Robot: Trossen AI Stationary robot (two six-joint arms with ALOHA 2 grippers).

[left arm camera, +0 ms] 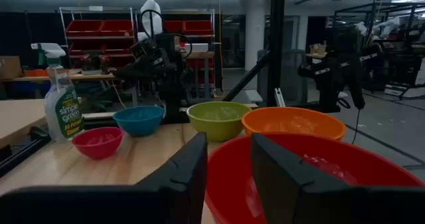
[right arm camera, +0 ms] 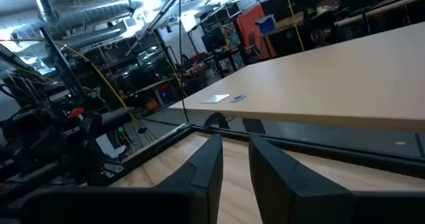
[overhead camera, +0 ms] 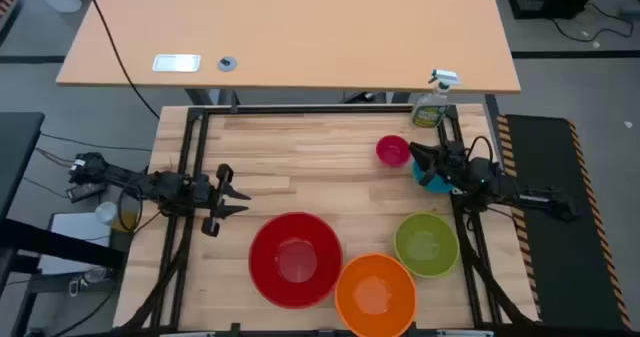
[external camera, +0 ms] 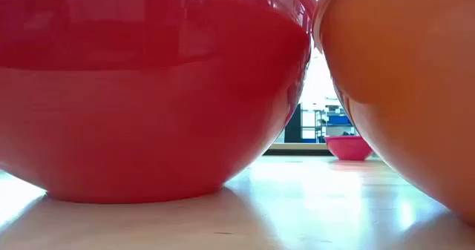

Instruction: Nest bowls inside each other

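Note:
Five bowls stand unstacked on their bases on the wooden table. The red bowl [overhead camera: 295,259] and the orange bowl [overhead camera: 375,292] are near the front edge. The lime green bowl [overhead camera: 427,244] is at the right, the pink bowl [overhead camera: 392,150] farther back. The blue bowl [overhead camera: 432,184] is partly under my right arm. My left gripper [overhead camera: 238,199] [left arm camera: 229,164] is at the table's left, partly open, pointing level at the red bowl [left arm camera: 319,177]. My right gripper [overhead camera: 418,155] [right arm camera: 236,157] hangs over the blue bowl [left arm camera: 138,119], partly open, with nothing between its fingers.
A green spray bottle [overhead camera: 432,102] stands at the table's far right corner. Behind the frame is a larger tan desk [overhead camera: 290,37]. In the low view the red bowl [external camera: 148,94] and the orange bowl [external camera: 408,79] fill the foreground, with the pink bowl [external camera: 349,147] between them.

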